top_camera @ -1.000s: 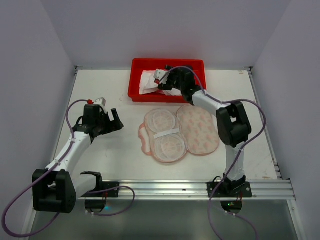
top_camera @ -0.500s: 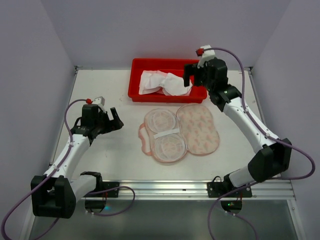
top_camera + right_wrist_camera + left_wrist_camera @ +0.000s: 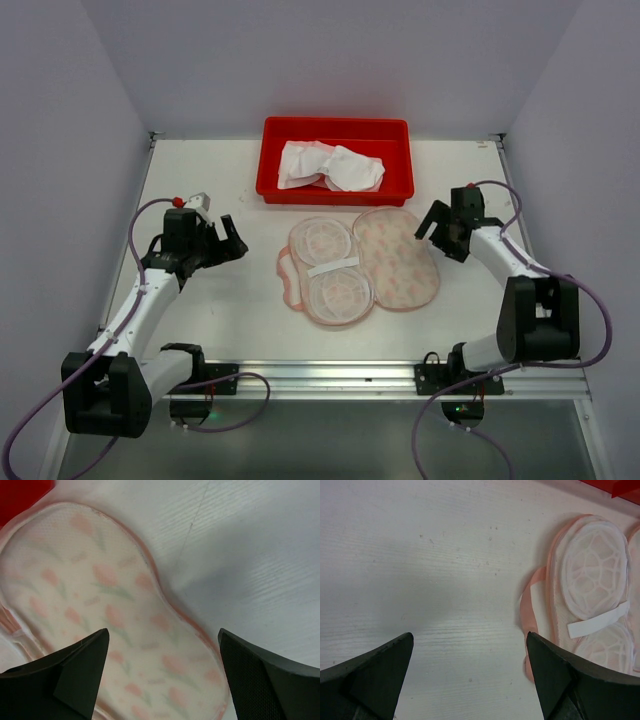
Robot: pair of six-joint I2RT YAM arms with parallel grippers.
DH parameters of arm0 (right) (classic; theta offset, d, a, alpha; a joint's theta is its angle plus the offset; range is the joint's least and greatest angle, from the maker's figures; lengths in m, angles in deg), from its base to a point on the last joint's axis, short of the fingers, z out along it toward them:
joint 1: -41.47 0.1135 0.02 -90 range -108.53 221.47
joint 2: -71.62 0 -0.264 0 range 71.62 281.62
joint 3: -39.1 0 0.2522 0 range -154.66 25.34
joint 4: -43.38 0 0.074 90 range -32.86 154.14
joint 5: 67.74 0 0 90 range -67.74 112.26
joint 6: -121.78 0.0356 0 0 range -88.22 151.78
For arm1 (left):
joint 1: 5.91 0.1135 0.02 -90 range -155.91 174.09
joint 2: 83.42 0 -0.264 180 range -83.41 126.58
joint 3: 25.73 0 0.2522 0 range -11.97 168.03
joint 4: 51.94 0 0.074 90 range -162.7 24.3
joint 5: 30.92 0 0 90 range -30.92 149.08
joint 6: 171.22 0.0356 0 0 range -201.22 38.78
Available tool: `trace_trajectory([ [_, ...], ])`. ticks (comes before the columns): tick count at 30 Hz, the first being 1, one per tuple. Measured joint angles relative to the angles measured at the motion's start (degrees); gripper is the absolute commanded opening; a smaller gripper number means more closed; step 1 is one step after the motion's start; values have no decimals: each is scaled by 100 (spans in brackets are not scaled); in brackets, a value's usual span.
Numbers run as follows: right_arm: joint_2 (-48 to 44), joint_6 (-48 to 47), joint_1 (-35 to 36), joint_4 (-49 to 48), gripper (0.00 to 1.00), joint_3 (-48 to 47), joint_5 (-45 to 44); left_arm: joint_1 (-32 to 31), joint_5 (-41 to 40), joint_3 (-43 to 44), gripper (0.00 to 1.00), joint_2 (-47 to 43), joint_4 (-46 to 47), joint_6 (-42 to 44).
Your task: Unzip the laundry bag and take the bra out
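The laundry bag [image 3: 395, 258] lies unzipped and spread flat mid-table: its patterned half is on the right, its white-lined half [image 3: 330, 262] on the left. The bra [image 3: 330, 166] lies crumpled in the red tray [image 3: 335, 124], touched by no gripper. My left gripper [image 3: 232, 248] is open and empty, left of the bag; its wrist view shows the lining [image 3: 592, 572] and pink rim [image 3: 526, 610] ahead of the gripper [image 3: 470, 680]. My right gripper [image 3: 432, 228] is open and empty at the bag's right edge, over the patterned half [image 3: 100, 595] in its wrist view [image 3: 162, 680].
The red tray stands at the back centre of the table, and its corner shows in the right wrist view [image 3: 20, 492]. Grey walls close in the left, right and back. A metal rail [image 3: 400, 375] runs along the near edge.
My right arm has moved from over the bra in the tray, past the tray's right end, down to the bag's right side. The bra stays in the tray. The left arm has barely moved.
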Motion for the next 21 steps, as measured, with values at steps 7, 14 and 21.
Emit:
trace_trajectory([
  [7, 944, 22, -131, -48, 76, -138, 748, 2, 0, 0, 98, -4, 0, 0],
  [14, 1392, -107, -129, 133, 74, -590, 1327, 4, 0, 0, 98, -4, 0, 2],
  [21, 1545, -332, -92, 369, 63, -737, 1438, 4, 0, 0, 98, -4, 0, 2],
])
